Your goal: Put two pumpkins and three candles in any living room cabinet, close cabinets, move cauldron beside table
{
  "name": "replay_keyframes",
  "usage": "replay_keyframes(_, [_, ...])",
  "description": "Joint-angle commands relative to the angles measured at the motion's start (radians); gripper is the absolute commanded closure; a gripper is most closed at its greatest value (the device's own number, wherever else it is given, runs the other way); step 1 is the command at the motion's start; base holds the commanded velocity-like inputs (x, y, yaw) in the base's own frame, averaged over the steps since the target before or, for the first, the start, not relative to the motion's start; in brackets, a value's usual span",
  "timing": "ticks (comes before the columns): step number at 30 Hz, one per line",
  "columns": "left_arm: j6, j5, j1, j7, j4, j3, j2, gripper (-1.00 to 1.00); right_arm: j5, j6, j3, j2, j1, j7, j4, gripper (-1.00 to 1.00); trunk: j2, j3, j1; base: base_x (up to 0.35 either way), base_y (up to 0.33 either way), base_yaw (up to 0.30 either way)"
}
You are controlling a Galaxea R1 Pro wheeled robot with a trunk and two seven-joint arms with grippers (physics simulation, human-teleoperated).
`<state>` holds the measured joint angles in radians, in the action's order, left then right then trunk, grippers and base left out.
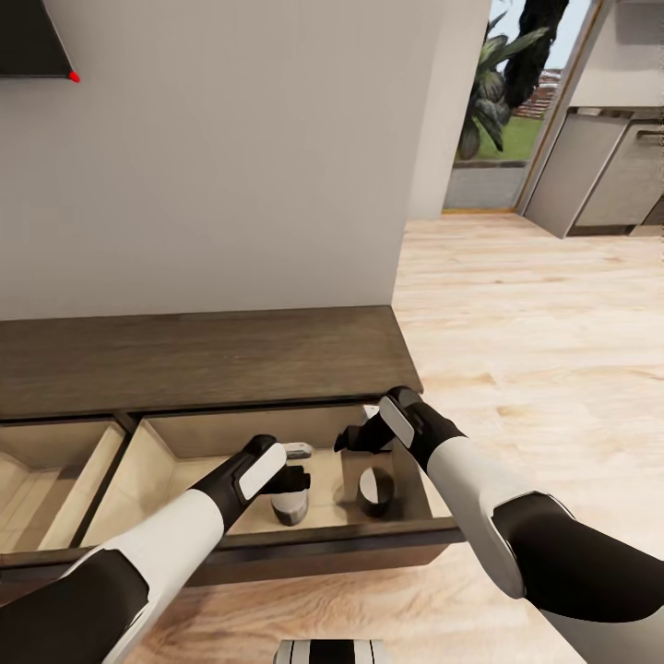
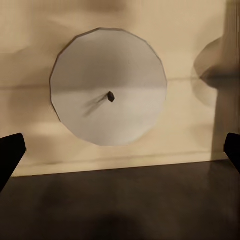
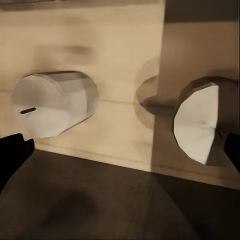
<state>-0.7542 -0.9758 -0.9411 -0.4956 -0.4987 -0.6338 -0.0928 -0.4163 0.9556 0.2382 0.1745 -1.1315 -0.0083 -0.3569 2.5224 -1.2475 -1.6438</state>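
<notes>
A: Foremost, left arm [image 1: 157,553] and right arm [image 1: 498,516], reaching over the front of an open drawer [image 1: 277,539] in the cabinet [image 1: 203,355]; left tool [image 1: 297,466] spread wide and empty, hanging straight above the left candle [image 1: 290,505]; right tool [image 1: 355,432] likewise released and empty, above and apart from the right candle [image 1: 376,492]

B: Hazards from here?

A: Judged likely: a descending finger clipping a candle and toppling it; shutting the drawer with an arm inside, pinching a forearm against the front; a brisk push sending the candles sliding; a second drawer [image 1: 46,480], also pulled out at the left, being forgotten

B: Differences between views?

A: Head view: arms, drawers, overall layout; left wrist view: one candle's round top end-on, dark wick [image 2: 110,96] at centre, fingertips [image 2: 9,152] far apart at the edges; right wrist view: both candles together with their side walls, the shadowed one perhaps tilted, not possible to tell
</notes>
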Motion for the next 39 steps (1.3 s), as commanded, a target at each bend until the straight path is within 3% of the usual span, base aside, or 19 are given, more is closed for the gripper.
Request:
replay_keyframes(1, [-0.001,-0.011,-0.001,-0.009,-0.001,-0.006,0.001,-1.0,-0.001,0.003,0.003,0.0,-0.001,-0.001,0.0,-1.0,0.0,0.003,0.001,0.0,0.0,0.0])
replay_keyframes(31, [-0.005,-0.014,-0.001,-0.007,0.006,-0.004,0.003,-1.0,-0.002,0.005,0.001,0.0,-0.001,-0.003,0.004,-1.0,-0.007,0.119,0.014,0.0,0.0,0.0])
replay_keyframes(33, [-0.006,-0.015,-0.001,-0.006,0.008,-0.003,0.004,-1.0,-0.003,0.021,0.0,0.0,-0.001,-0.004,0.004,-1.0,-0.007,0.127,0.015,0.0,0.0,0.0])
replay_keyframes(34, [-0.008,-0.017,-0.001,-0.006,0.009,-0.001,0.005,-1.0,-0.01,0.079,-0.005,0.0,-0.001,-0.005,0.004,-1.0,-0.008,0.131,0.015,0.0,0.0,0.0])
replay_keyframes(39, [-0.011,-0.044,-0.001,-0.007,0.01,0.003,0.006,-1.0,-0.033,0.087,-0.006,0.0,-0.001,-0.007,0.007,-1.0,-0.009,0.15,0.018,0.0,0.0,0.0])
